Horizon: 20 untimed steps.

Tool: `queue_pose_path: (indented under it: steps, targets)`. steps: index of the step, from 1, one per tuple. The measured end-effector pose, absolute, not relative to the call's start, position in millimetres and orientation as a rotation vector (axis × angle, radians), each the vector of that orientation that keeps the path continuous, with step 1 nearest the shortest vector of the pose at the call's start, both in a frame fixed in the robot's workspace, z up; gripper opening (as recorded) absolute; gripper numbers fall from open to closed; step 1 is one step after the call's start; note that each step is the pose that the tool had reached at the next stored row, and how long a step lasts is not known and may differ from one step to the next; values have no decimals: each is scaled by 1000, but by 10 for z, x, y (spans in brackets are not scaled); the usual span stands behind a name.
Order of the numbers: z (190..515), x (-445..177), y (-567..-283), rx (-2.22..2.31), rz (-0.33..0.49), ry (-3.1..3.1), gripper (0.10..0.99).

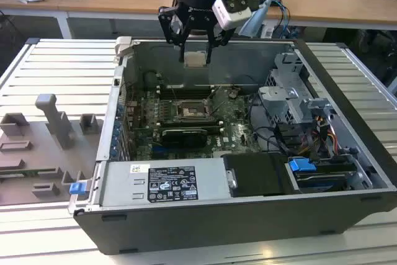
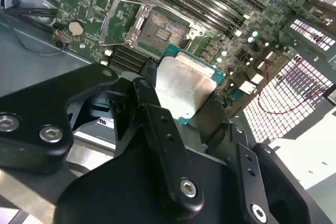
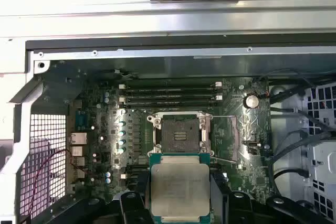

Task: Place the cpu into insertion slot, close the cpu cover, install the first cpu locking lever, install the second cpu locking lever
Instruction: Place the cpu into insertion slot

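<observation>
My gripper (image 1: 195, 54) hangs above the open computer case, shut on the cpu (image 1: 195, 59), a flat square chip with a pale metal top. In both wrist views the cpu (image 3: 179, 187) (image 2: 184, 85) sits clamped between the black fingers (image 3: 140, 195), held level and well above the motherboard. The insertion slot (image 3: 179, 132) (image 2: 163, 29) (image 1: 190, 111) is a square black socket with a silvery border, bare inside, lying just beyond the chip. The cpu cover (image 3: 230, 136) (image 2: 116, 22) is flipped open to one side of the socket.
Long black memory slots (image 3: 170, 94) run beside the socket. A power supply (image 1: 164, 181) fills the case's near side, with a drive cage (image 1: 291, 100) and cables on the exterior view's right. A grey fixture tray (image 1: 43, 147) lies outside the case on the left.
</observation>
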State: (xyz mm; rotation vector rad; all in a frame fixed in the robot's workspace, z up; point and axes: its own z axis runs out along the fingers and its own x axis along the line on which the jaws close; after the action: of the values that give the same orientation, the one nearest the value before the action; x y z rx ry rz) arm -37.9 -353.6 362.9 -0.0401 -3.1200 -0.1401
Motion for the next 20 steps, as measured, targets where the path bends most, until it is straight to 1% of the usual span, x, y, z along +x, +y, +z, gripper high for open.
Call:
queue_pose_path:
  steps: [20]
  targets:
    - [3627,-381,-3536,-181,-141,-3119,541]
